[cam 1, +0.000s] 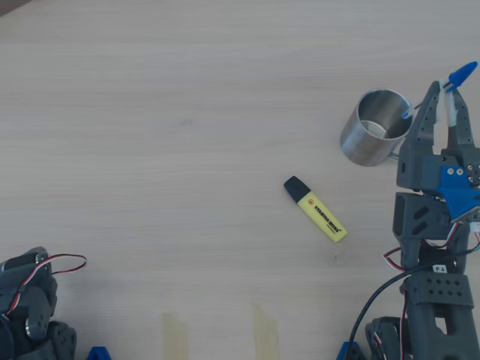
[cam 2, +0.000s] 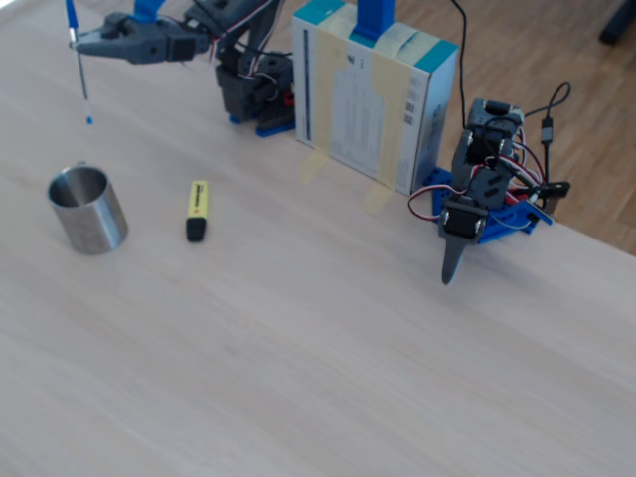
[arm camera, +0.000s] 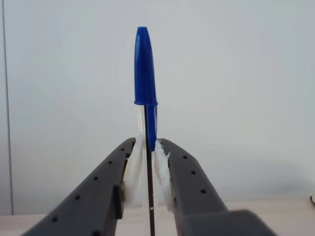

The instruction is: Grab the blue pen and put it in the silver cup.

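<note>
- Blue pen (arm camera: 145, 88) upright, blue cap on top, clear barrel pinched between the white-padded fingers (arm camera: 162, 172) in the wrist view.
- Fixed view: pen (cam 2: 79, 60) hangs vertical in the air, small blue end plug at the bottom, above and slightly behind the silver cup (cam 2: 87, 209), not touching it.
- Overhead view: cap of the pen (cam 1: 460, 74) sticks out past the fingertips, just right of the cup (cam 1: 375, 127); the lower tip shows by the cup's right rim.
- Gripper (cam 1: 444, 94) clamped on the pen, jaws nearly closed around the barrel; grey fingers, blue motor block behind.
- Cup stands upright on the pale wood table (cam 1: 165, 150), open mouth up; handle on its right in the overhead view, partly hidden by the arm.
- Yellow highlighter (cam 1: 316, 209) with black cap lies flat on the table, near the cup but apart, lower left of it in the overhead view.
- Fixed view: a white-and-teal box (cam 2: 373, 94) stands behind; a second arm (cam 2: 482, 204) is folded right of it, its gripper pointing down.
</note>
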`<control>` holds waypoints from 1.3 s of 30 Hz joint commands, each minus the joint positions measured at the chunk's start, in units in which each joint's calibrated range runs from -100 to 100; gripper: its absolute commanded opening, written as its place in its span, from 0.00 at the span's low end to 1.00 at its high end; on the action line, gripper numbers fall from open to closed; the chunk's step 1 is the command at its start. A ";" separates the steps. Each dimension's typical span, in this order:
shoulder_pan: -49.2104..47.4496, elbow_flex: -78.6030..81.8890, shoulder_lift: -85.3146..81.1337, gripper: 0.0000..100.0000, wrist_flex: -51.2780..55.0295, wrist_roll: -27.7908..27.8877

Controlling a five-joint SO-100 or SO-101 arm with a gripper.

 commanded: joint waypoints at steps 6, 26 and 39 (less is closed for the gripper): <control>0.03 -0.16 0.34 0.02 -6.48 0.82; -0.32 -3.52 9.15 0.02 -13.68 2.07; -1.45 -13.04 19.05 0.02 -6.73 2.28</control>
